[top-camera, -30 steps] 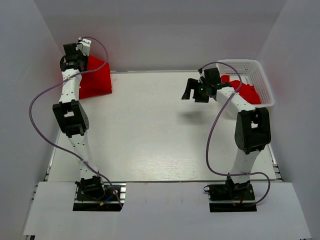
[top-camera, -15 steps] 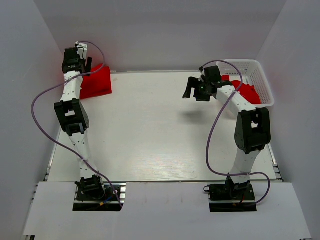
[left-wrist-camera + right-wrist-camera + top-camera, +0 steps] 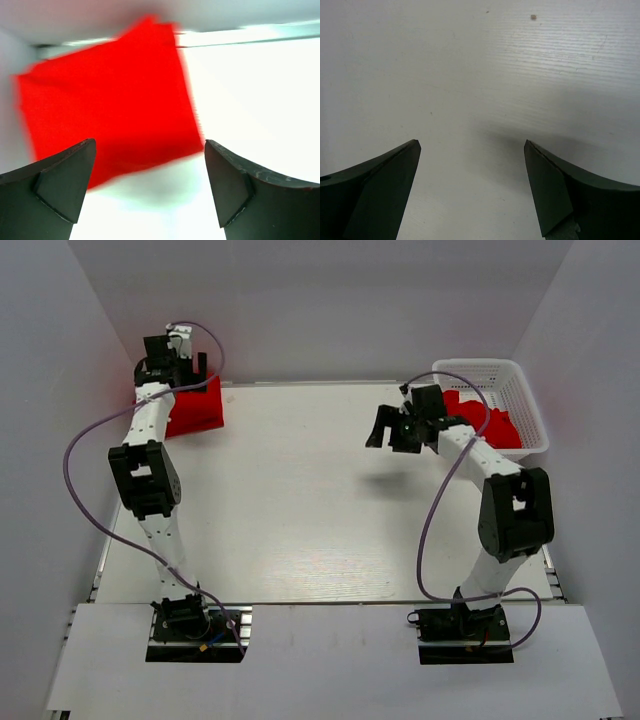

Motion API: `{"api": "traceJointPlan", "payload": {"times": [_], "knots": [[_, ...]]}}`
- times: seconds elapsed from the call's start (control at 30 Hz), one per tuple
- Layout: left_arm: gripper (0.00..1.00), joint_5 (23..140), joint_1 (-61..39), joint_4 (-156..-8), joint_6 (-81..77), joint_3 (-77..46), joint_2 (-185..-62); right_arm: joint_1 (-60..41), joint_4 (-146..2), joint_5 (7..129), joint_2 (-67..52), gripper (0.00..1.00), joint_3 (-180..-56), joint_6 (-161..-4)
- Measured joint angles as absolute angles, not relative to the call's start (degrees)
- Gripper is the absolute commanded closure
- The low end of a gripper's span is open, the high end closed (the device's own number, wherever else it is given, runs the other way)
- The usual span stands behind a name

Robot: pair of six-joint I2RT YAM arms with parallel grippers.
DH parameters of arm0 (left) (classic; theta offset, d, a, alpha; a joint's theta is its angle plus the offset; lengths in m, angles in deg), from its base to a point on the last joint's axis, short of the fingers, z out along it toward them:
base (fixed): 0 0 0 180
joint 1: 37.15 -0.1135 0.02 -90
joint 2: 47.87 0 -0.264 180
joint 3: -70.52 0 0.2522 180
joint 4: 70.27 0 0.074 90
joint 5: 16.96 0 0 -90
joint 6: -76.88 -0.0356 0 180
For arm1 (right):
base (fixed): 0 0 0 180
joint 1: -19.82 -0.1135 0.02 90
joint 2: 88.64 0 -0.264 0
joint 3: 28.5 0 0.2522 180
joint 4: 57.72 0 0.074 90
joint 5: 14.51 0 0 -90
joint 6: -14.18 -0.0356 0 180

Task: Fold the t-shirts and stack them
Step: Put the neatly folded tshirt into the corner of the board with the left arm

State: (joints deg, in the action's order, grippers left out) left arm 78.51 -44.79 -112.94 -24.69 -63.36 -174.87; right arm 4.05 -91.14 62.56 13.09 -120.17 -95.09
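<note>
A folded red t-shirt (image 3: 195, 408) lies at the table's far left corner; in the left wrist view the same red t-shirt (image 3: 110, 95) is a blurred, roughly square pad. My left gripper (image 3: 192, 375) hovers well above it, and the left gripper (image 3: 150, 185) is open with nothing between the fingers. More red t-shirts (image 3: 490, 425) lie crumpled in the white basket (image 3: 525, 380) at the far right. My right gripper (image 3: 386, 433) hangs above the table left of the basket. In its own view the right gripper (image 3: 472, 185) is open over bare table.
White walls close in the table at the back and on both sides. The left arm's purple cable (image 3: 80, 440) loops out to the left. The right arm's cable (image 3: 430, 510) hangs beside its upper link.
My left gripper has opened and let go of the folded red t-shirt, then shifted right above it. The right arm has drifted slightly nearer, still open.
</note>
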Motion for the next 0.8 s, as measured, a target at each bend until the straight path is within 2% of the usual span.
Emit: {"api": "traceJointPlan", "payload": {"times": [0.23, 0.47, 0.57, 0.8], "knots": [[0.00, 79.15, -30.62, -109.61, -12.65, -46.18, -164.81, 4.05, -85.57, 63.59, 2.47, 0.10, -104.45, -96.58], [0.00, 76.13, -14.14, -104.76, -2.53, -19.49, -154.76, 4.09, -83.62, 68.16, -9.47, 0.10, -91.14, -97.23], [0.00, 73.05, -9.90, -104.85, 0.64, -11.71, -148.55, 4.09, -82.49, 68.84, -14.01, 0.10, -87.80, -97.45], [0.00, 64.04, -6.52, -104.92, 3.99, -8.50, -136.22, 4.09, -79.64, 70.93, -20.26, 0.10, -84.41, -97.67]]}}
